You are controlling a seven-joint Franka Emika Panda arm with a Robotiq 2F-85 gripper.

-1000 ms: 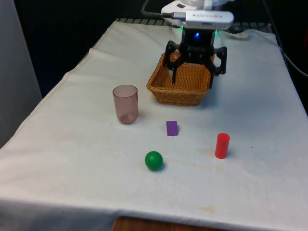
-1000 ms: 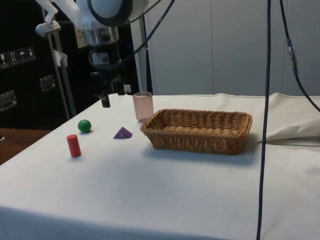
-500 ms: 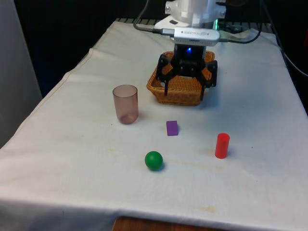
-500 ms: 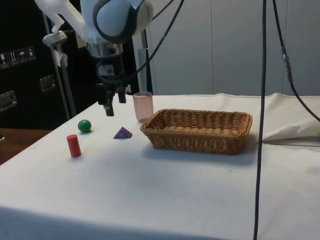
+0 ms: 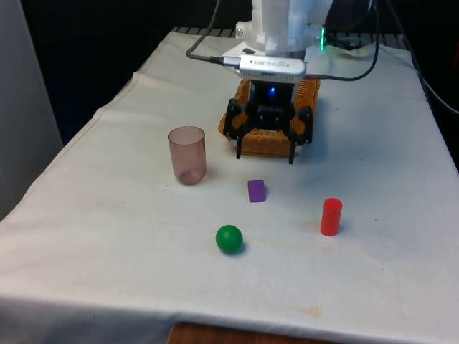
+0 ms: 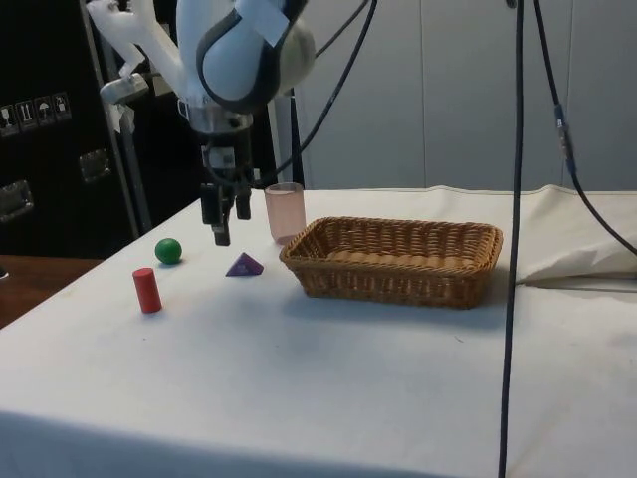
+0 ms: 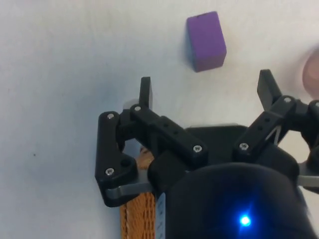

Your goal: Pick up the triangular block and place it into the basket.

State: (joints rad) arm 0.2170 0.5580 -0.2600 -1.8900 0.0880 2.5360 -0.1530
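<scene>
The purple triangular block [image 5: 256, 190] lies on the white cloth in front of the wicker basket [image 5: 251, 145]; from the side [image 6: 244, 265] its sloped faces show. My black gripper [image 5: 265, 153] hangs open above the cloth close over the block, nothing between its fingers. In the side view the gripper [image 6: 222, 228] is up in the air close over the block. The wrist view has the block [image 7: 205, 42] ahead of the spread fingertips [image 7: 145, 89], with the gripper [image 7: 207, 88] lined up with it.
A translucent pink cup [image 5: 187, 155] stands at the front view's left of the basket. A green ball [image 5: 229, 239] and a red cylinder [image 5: 330, 216] sit nearer the table's front edge. Cables hang at the side view's right [image 6: 513, 199].
The arm has lowered towards the block. The fingers stayed open. None of the objects moved.
</scene>
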